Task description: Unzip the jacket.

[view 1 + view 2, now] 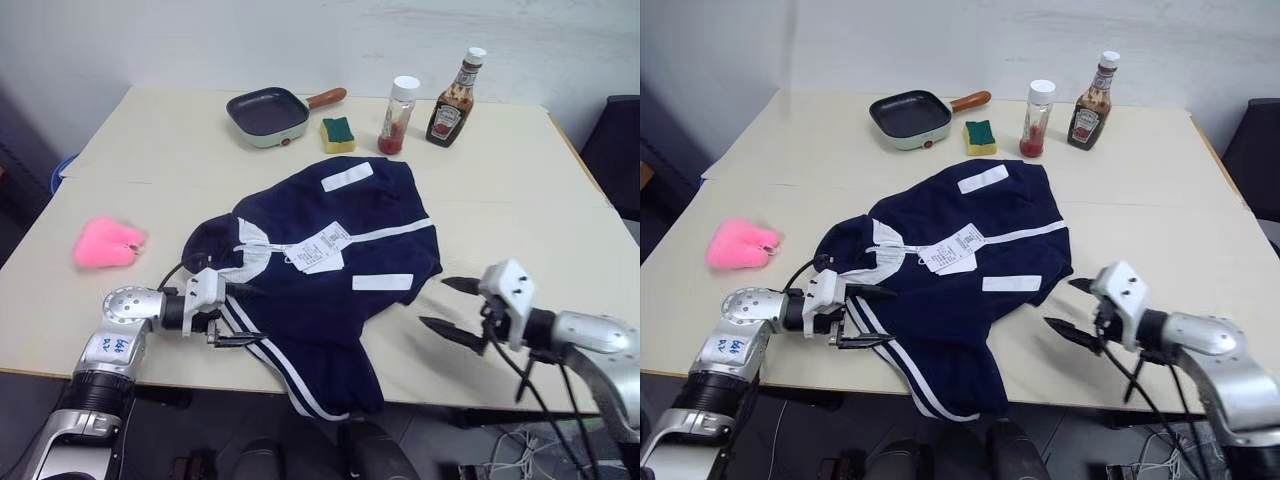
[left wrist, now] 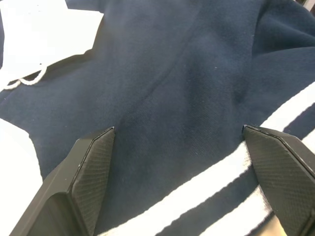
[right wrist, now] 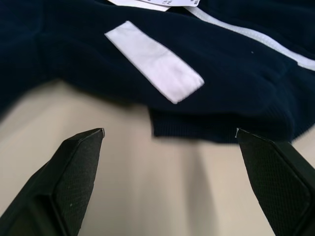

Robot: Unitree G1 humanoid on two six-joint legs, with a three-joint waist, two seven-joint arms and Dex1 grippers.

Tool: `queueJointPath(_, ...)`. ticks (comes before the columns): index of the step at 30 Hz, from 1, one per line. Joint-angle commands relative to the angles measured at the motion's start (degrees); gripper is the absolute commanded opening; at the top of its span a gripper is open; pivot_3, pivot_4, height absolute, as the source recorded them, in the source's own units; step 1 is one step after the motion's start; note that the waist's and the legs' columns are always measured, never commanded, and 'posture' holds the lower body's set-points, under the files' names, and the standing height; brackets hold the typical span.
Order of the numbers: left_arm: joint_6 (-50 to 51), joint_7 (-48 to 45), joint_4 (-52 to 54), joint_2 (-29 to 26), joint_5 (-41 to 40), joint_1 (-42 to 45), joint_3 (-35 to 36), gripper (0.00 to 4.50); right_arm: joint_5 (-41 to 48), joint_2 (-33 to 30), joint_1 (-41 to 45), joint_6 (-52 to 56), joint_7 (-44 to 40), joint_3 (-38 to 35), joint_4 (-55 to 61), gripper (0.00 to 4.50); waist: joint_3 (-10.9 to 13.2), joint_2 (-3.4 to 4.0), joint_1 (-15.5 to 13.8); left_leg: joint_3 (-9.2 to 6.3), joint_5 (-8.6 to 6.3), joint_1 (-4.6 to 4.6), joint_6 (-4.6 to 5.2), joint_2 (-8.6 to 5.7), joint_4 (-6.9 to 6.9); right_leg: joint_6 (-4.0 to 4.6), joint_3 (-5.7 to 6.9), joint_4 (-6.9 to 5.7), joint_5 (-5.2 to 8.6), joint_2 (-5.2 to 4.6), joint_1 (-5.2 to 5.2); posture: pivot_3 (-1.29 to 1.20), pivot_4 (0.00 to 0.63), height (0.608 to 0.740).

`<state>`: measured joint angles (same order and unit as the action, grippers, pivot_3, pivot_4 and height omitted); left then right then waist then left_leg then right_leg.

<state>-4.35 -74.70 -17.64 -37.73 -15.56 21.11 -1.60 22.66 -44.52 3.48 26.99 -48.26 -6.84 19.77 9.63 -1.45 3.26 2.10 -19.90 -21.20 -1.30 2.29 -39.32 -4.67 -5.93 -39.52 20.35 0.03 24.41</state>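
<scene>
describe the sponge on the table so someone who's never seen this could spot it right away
Look to the table's far edge, where a row of kitchen things sits beyond the jacket. The sponge lies between the small frying pan and two bottles: a little yellow block topped green.

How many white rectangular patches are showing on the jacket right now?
2. One patch sits on the far part of the jacket, toward the sponge; the other patch is nearer the right gripper. Folds may hide more.
</scene>
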Motion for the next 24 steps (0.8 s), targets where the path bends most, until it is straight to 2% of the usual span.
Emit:
queueJointPath(1,0.6,-1.0,2.9,-0.1,-2.3,1.1,0.9,4.33,-6.6,2.7,6.0,2.9,6.8,6.0,-3.9,4.46,0.0,0.02,-0.1,0.01,0.00,-0.02,0.00,-0.01,0.00,0.00,0.00,0.00,0.00,-0.01,0.02,0.00,0.150,0.740)
queueJointPath(8,3.5,-1.4,6.4,-0.1,-4.1,0.9,0.9,4.33,-6.7,5.9,10.2,6.3,7.9,9.6,-5.8,4.46,0.0,0.01,-0.4,-0.04,0.02,-0.08,0.00,-0.10,0.00,0.00,0.07,0.03,0.00,-0.18,0.04,0.00,0.150,0.740)
queueJointPath(9,3.7,-1.3,6.6,-0.1,-4.1,0.9,0.9,4.33,-6.9,6.2,10.6,6.5,7.9,10.1,-5.9,4.29,0.0,0.01,-0.3,-0.04,0.02,-0.08,0.00,-0.10,0.01,0.00,0.09,0.02,0.00,-0.19,0.05,0.00,0.150,0.740)
queueJointPath(11,4.0,-1.2,6.6,0.0,-4.0,1.0,0.9,4.33,-7.6,6.7,10.9,6.4,7.3,11.3,-6.1,3.90,0.0,0.01,-0.1,-0.05,0.03,-0.07,0.02,-0.10,0.01,0.00,0.10,0.02,0.00,-0.18,0.04,0.00,0.150,0.740)
queueJointPath(15,3.6,-0.8,6.0,0.2,-3.4,1.7,0.8,4.33,-8.8,5.3,10.5,8.1,6.9,12.4,-6.1,2.62,0.0,0.01,0.0,-0.05,0.03,-0.06,0.03,-0.10,0.02,0.00,0.10,0.01,0.00,-0.16,0.04,0.00,0.150,0.740)
queueJointPath(21,3.9,0.4,4.0,0.7,-2.3,2.4,0.4,4.33,-5.8,1.0,8.9,10.6,2.4,8.3,-4.7,0.66,0.0,0.00,-0.2,-0.05,0.04,-0.06,0.03,-0.11,0.02,0.00,0.09,0.02,0.00,-0.17,0.02,0.00,0.150,0.740)
queueJointPath(23,4.7,0.7,3.6,0.9,-2.1,2.4,0.2,4.33,-4.1,-1.5,8.1,8.9,-1.2,6.3,-4.6,0.10,0.0,-0.01,-0.6,-0.10,0.04,-0.06,0.06,-0.17,0.02,0.00,0.14,0.04,0.00,-0.23,-0.01,0.00,0.150,0.740)
queueJointPath(24,4.9,0.6,3.5,0.8,-2.0,2.4,0.0,4.33,-2.9,-2.5,7.5,7.5,-3.6,5.3,-4.0,0.04,0.0,-0.01,-0.6,-0.10,0.04,-0.08,0.09,-0.22,0.02,0.00,0.14,0.05,0.00,-0.27,-0.01,0.00,0.150,0.740)
